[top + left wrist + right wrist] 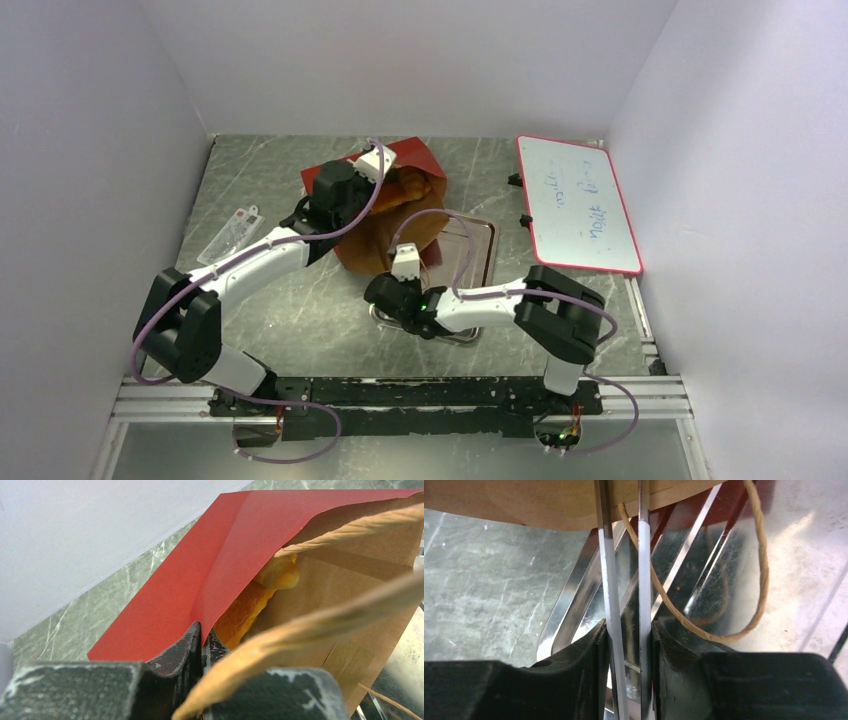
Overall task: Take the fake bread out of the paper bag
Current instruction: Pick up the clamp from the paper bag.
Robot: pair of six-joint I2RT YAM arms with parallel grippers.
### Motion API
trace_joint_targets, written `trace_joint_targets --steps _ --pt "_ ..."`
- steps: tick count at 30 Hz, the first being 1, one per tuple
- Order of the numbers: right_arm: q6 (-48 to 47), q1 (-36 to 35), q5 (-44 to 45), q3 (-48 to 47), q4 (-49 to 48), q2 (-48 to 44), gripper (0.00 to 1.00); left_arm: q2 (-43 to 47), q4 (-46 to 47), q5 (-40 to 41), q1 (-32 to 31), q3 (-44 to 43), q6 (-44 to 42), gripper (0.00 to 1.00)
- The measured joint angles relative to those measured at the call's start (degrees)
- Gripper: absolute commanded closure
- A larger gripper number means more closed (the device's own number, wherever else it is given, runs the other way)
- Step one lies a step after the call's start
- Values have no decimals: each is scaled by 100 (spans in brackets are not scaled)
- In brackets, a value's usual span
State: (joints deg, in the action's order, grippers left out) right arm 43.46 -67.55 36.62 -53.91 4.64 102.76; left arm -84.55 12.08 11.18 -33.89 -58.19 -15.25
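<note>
The rust-red paper bag (415, 158) lies at the back middle of the table, its brown inside (350, 595) open to view. Glossy golden-orange fake bread (411, 185) sits in the bag's mouth and also shows in the left wrist view (246, 614). My left gripper (340, 205) is shut on the bag's red edge (201, 636), and a tan cord handle (320, 625) crosses in front of the jaws. My right gripper (386, 304) is shut on a pair of thin metal tongs over the silver metal tray (624, 645), below the bag's bottom edge (549, 500).
The silver tray (478, 250) lies partly under the bag. A red-framed whiteboard (580, 205) lies at the right. A clear plastic sleeve (232, 232) lies at the left. White walls stand close on three sides. A second cord handle (764, 570) hangs over the tray.
</note>
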Motion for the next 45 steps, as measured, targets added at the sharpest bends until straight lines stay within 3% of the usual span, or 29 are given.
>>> trace_joint_targets --steps 14,23,36,45 --pt "557 98 -212 540 17 -1659 68 -22 -2 157 -7 -2 -17 93" --pt "1464 1119 -1091 1626 -363 -2568 66 -33 4 173 -9 -2 -24 93" --pt "2702 2218 -2730 2684 -2249 -3123 63 -63 7 173 -9 -2 -37 93" --pt "3484 2485 -3475 3029 -3497 -3029 61 -66 2 173 -9 -2 -42 93"
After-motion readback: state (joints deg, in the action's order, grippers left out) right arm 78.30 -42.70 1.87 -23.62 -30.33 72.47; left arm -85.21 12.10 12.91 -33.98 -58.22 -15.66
